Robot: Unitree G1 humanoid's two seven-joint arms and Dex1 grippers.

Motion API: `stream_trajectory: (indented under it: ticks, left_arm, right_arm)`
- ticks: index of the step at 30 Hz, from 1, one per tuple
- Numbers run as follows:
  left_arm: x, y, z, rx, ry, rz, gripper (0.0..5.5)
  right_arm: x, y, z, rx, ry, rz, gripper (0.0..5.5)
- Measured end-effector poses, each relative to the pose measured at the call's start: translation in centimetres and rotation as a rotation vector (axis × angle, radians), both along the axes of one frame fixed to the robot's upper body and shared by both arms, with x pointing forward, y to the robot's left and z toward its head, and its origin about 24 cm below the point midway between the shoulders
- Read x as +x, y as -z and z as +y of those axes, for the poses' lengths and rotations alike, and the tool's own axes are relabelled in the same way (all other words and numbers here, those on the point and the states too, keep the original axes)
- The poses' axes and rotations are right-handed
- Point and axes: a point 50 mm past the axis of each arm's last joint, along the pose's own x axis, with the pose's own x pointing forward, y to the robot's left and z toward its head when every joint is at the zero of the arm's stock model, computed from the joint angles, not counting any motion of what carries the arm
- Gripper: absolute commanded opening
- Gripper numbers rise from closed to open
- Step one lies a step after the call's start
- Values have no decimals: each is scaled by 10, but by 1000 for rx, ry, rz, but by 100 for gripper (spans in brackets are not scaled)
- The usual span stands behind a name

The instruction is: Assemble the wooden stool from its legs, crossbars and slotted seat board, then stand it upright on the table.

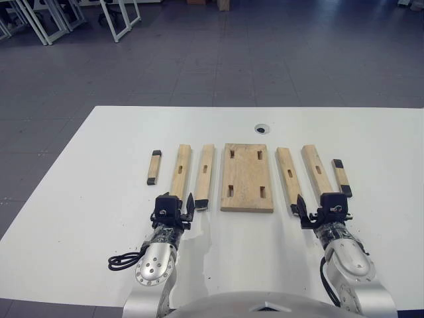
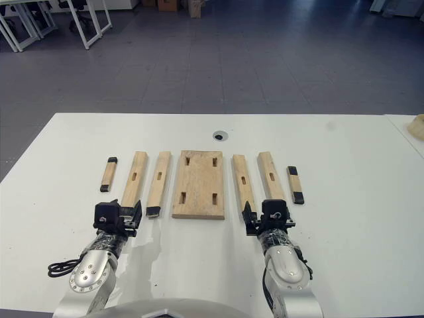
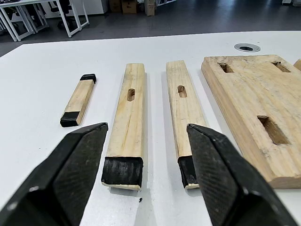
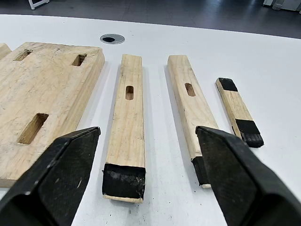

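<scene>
Parts laid out flat in one row on the white table (image 2: 344,199), long sides parallel, none joined.

- Slotted seat board (image 2: 199,184): centre of the row, four rectangular slots facing up.
- Left outer leg (image 2: 134,179) and left inner leg (image 2: 158,183): just beside the board on the robot's left, apart from each other. Each has one oblong slot and a black cap on the near end.
- Right inner leg (image 2: 243,182) and right outer leg (image 2: 271,175): same layout on the board's right.
- Left crossbar (image 2: 108,173) and right crossbar (image 2: 295,183): short pieces with black ends, outermost in the row.

Left gripper (image 3: 146,134): fingers spread wide, holding nothing. It sits at the near ends of the two left legs; the outer leg's cap lies in line with the gap.

Right gripper (image 4: 148,136): also spread wide, nothing held, at the near ends of the two right legs, with the inner leg's cap in line with the gap.

Neither gripper touches the tabletop; both are well above it.

Other: round cable port (image 2: 218,136) in the table beyond the board; black cable (image 2: 59,268) looped beside the left arm.
</scene>
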Motion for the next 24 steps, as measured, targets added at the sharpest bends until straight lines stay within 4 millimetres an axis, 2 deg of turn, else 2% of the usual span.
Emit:
stream_trajectory:
  ticks: [24]
  left_arm:
    - [1, -1, -1, -7, -3, -4, 311]
  right_arm:
    - [3, -1, -3, -10, -3, -7, 374]
